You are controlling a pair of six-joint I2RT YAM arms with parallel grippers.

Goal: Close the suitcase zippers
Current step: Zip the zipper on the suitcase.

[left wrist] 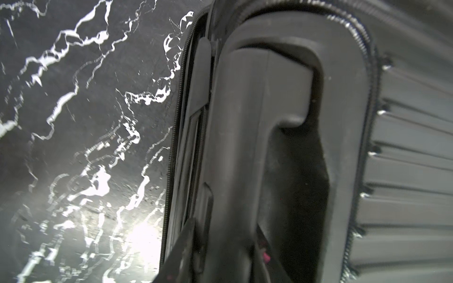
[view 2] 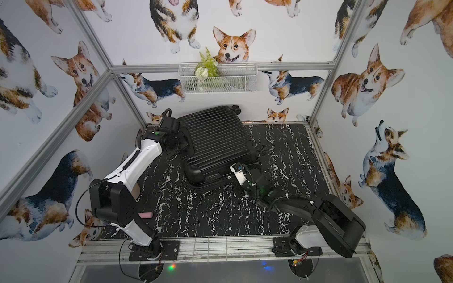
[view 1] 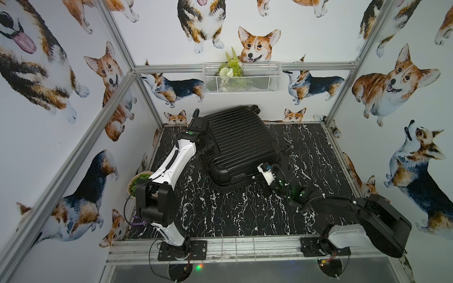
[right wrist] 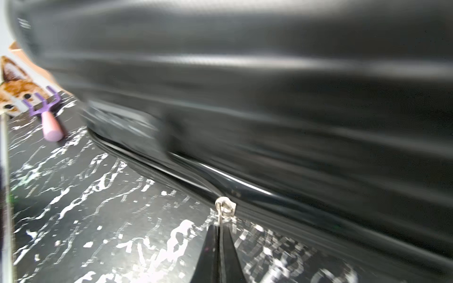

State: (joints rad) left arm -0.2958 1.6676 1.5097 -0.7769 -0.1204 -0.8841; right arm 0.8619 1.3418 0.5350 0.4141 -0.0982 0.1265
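right tool [right wrist: 219, 226] pinched shut on zipper pull [right wrist: 224, 208]; left tool [left wrist: 224, 236] astride handle [left wrist: 245, 122] of suitcase [left wrist: 404, 147], grip cannot tell

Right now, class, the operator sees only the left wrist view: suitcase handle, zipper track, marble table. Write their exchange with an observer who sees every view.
Operator: Where is the right claw?
Observer: The right claw is shut on the silver zipper pull, low on the suitcase's near side.
Operator: How does the suitcase lie?
Observer: Flat, ribbed shell up, one wheel close to the back wall.
Operator: Anything loose nearby?
Observer: A purple rake with a pink handle lies on the table, past the suitcase's corner.
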